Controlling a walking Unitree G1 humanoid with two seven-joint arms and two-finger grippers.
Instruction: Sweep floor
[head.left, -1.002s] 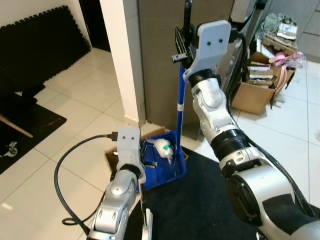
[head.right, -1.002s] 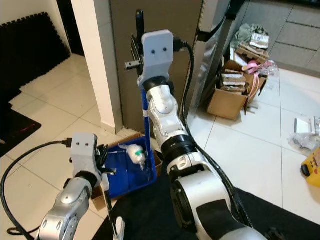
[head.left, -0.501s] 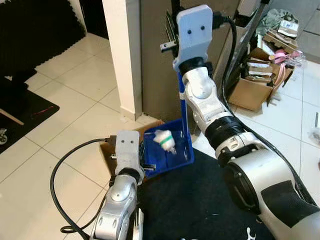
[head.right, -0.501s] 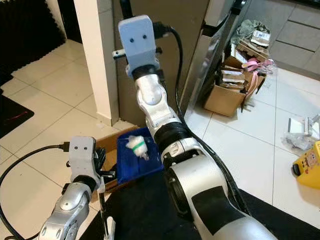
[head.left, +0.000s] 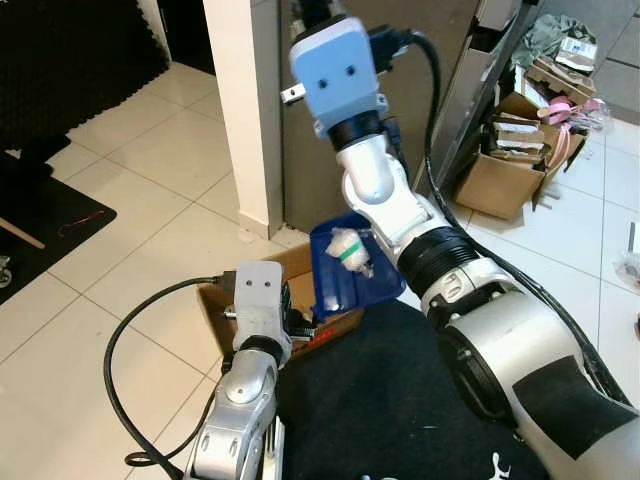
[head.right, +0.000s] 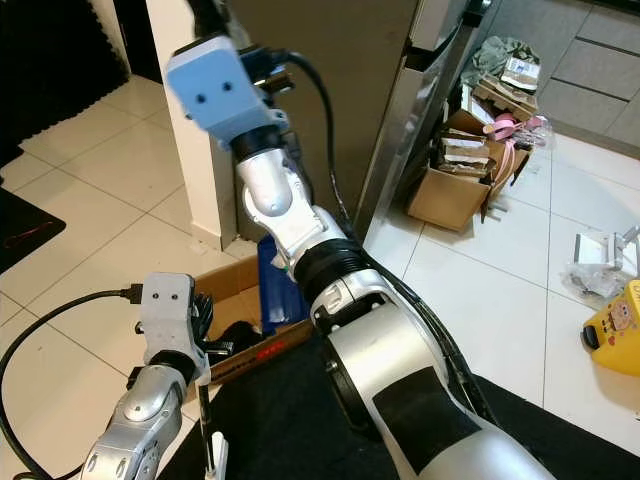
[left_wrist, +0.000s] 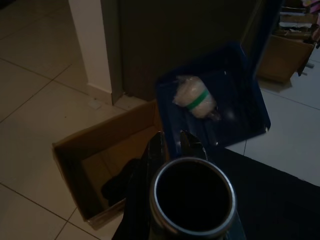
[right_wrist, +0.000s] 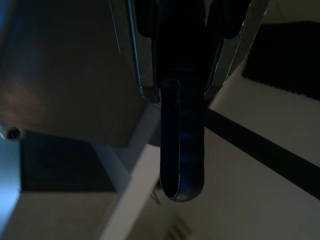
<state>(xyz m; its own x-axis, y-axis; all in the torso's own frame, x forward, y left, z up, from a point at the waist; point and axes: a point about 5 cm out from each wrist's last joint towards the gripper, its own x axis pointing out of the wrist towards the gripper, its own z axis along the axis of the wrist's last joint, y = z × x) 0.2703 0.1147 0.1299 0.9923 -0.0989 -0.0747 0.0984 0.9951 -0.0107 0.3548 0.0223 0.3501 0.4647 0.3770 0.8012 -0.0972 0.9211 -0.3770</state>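
My right arm reaches up, and its gripper (right_wrist: 182, 30) is shut on the handle (right_wrist: 182, 140) of a blue dustpan (head.left: 350, 275). The pan hangs tilted over an open cardboard box (head.left: 225, 300) on the floor. A white crumpled wad with a green band (head.left: 348, 248) lies inside the pan. In the left wrist view the wad (left_wrist: 195, 96) lies near the pan's (left_wrist: 235, 100) left edge, above the box (left_wrist: 95, 145). My left gripper (left_wrist: 172, 142) is low beside the box, shut on the broom's silver pole (left_wrist: 192, 200).
A white pillar (head.left: 245, 100) and a grey cabinet (head.left: 440, 60) stand right behind the box. A black rug (head.left: 380, 400) lies under me. Cluttered cardboard boxes (head.left: 520, 150) sit at the back right. A black cable (head.left: 115, 360) loops over the tiles on my left.
My right arm has swung left and tilted the dustpan, which hangs over the cardboard box with the wad still in it. The left gripper has stayed by the box.
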